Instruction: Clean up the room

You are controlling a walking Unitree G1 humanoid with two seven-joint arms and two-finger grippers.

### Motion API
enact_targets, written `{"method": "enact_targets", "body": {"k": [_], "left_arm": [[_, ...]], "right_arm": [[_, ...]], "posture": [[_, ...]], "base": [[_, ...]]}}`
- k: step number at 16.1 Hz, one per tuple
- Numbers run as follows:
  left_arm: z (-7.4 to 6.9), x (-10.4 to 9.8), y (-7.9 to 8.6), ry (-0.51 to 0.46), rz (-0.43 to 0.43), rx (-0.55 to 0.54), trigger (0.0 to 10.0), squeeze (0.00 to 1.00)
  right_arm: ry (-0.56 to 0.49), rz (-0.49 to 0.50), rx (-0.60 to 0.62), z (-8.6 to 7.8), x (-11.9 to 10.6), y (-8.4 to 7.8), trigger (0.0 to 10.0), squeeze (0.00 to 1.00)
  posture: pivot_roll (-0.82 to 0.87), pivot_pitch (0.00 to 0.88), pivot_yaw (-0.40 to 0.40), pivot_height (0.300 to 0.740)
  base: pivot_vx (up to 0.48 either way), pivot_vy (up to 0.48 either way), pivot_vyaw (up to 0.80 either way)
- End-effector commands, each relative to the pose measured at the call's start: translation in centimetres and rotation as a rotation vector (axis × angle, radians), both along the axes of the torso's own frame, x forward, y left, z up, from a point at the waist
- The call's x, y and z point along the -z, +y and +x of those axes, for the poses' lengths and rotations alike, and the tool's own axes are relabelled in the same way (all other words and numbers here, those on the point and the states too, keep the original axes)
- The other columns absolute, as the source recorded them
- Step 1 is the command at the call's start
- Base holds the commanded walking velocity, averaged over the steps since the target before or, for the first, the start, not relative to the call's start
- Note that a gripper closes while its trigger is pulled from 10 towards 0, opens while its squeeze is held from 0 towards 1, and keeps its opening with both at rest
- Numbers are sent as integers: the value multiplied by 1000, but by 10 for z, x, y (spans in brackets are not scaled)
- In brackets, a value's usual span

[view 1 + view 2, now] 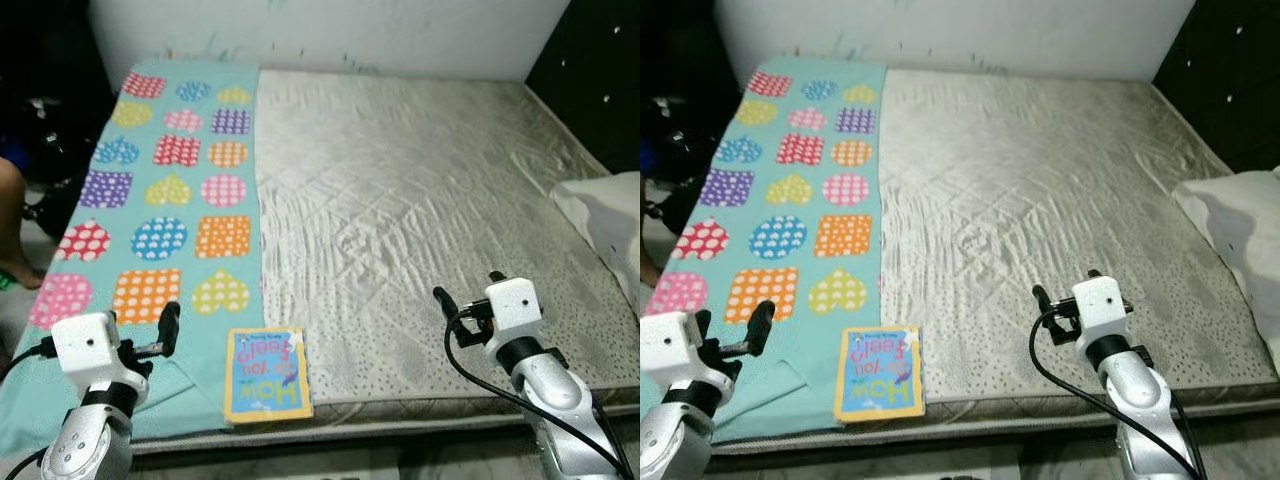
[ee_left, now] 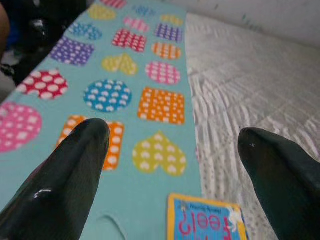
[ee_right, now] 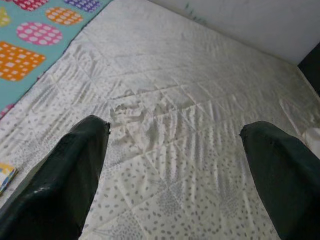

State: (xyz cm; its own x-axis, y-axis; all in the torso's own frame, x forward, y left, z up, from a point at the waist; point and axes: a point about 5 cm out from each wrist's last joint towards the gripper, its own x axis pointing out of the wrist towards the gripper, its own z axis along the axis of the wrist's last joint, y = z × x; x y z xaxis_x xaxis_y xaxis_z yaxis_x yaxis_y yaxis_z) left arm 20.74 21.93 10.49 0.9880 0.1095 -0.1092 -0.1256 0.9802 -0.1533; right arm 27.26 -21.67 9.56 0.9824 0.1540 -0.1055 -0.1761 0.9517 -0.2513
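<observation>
Bed (image 1: 420, 200) spanning most of the head views, grey quilted mattress lying bare. Teal sheet (image 1: 170, 180) with dotted hearts and squares covering the bed's left strip. White pillow (image 1: 610, 215) sitting at the right edge. A person's leg (image 1: 12, 225) showing at far left.

Book (image 1: 266, 373) lying flat at the near edge, straddling sheet and mattress, long axis running away from the robot, cover upside down.

Left gripper (image 1: 160, 335) hovering just left of the book, fingers (image 2: 75, 165) spread, empty. Right gripper (image 1: 465, 305) hovering over bare mattress, well apart from the book, fingers (image 3: 75, 165) also spread, empty.

Judging the left arm nearer: the book is lying to its right and slightly nearer.
</observation>
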Motion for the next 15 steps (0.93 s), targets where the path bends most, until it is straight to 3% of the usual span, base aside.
{"method": "enact_targets", "body": {"k": [1,7,13,15], "left_arm": [[-2,-1,-2,6,-8,14,10000,0],[-1,-9,-12,10,-30,39,10000,0],[3,-5,-15,41,-48,45,10000,0],[3,-1,-18,67,-116,37,10000,0]], "right_arm": [[-8,8,2,1,-4,-1,10000,0],[10,42,4,-1,-3,1,10000,0],[13,60,-3,4,-4,5,10000,0],[12,64,-11,5,-4,8,10000,0]], "posture": [[-41,173,-88,740],[-39,170,-88,740],[-39,154,-87,740],[-38,151,-91,740]], "base": [[0,0,0],[0,0,0],[0,0,-215],[0,0,0]]}}
